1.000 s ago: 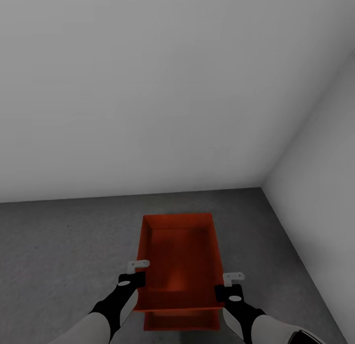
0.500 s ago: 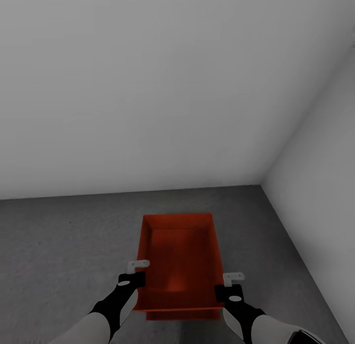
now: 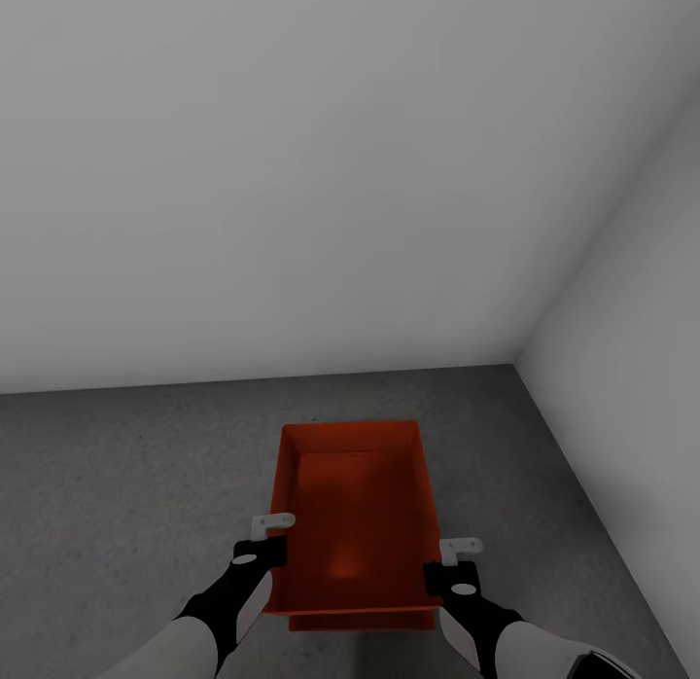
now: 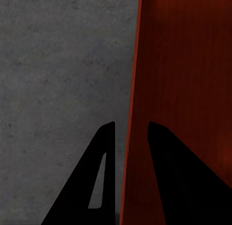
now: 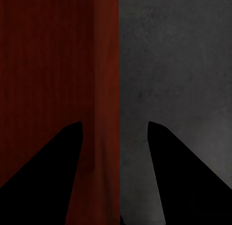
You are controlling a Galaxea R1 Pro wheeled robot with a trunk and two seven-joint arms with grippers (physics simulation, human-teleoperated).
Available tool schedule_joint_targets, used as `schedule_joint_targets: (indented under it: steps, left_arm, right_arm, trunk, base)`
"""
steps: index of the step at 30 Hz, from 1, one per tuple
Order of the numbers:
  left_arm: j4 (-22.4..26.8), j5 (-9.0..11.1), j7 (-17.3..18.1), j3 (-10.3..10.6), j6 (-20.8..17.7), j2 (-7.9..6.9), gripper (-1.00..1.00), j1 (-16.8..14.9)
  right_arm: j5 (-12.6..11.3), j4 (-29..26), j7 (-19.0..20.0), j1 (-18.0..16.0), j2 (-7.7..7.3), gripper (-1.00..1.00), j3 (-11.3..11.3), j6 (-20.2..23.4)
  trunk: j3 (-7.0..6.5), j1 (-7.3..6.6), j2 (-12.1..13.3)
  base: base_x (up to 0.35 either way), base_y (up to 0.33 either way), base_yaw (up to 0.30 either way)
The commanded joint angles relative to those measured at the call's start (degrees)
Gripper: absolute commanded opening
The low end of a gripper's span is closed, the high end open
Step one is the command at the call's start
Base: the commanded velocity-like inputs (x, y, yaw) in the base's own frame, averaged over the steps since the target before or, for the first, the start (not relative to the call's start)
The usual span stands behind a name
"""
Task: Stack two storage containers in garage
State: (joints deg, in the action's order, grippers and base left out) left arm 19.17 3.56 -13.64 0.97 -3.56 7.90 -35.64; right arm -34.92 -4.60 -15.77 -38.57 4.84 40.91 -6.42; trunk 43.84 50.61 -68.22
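Head view gives me one orange-red storage container (image 3: 355, 514) near the floor's (image 3: 126, 484) corner where two white walls (image 3: 292, 173) meet, with a thin red strip (image 3: 360, 622) under its near edge that I can't identify. I see its ribbed bottom and thin walls. My left gripper (image 3: 275, 533) and right gripper (image 3: 444, 560) each straddle a side wall; in the wrist views the left looks nearly closed on it and the right wider, but I can't tell contact.
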Motion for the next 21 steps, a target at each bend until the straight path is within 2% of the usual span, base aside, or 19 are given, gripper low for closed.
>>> schedule_joint_targets:
  steps: [1, 9, 16, 21]
  left_arm:
    - [0.2, -0.3, -0.7, -1.4, -0.4, -0.05, -1.00, 0.0]
    - [0.2, -0.4, -0.8, -1.4, -0.4, 0.00, -1.00, 0.0]
    - [0.2, -0.3, -0.8, -1.3, -0.4, 0.01, -1.00, 0.0]
    - [0.2, -0.4, -0.8, -1.4, -0.4, 0.01, -1.00, 0.0]
  right_arm:
    - [-0.4, 2.2, -0.6, 0.0, -0.35, -1.00, -2.5, -0.3]
    - [-0.4, 2.2, -0.6, 0.0, -0.35, -1.00, -2.5, -0.3]
    - [-0.4, 2.2, -0.6, 0.0, -0.35, -1.00, -2.5, -0.3]
    - [-0.4, 2.2, -0.6, 0.0, -0.35, -1.00, -2.5, -0.3]
  trunk:
    - [0.03, 0.00, 0.0]
    - [0.03, 0.00, 0.0]
    - [1.29, 1.54, -2.8]
    - [1.29, 1.54, -2.8]
  base:
    - [0.000, 0.000, 0.000]
    - [0.000, 0.000, 0.000]
    - [0.000, 0.000, 0.000]
    - [0.000, 0.000, 0.000]
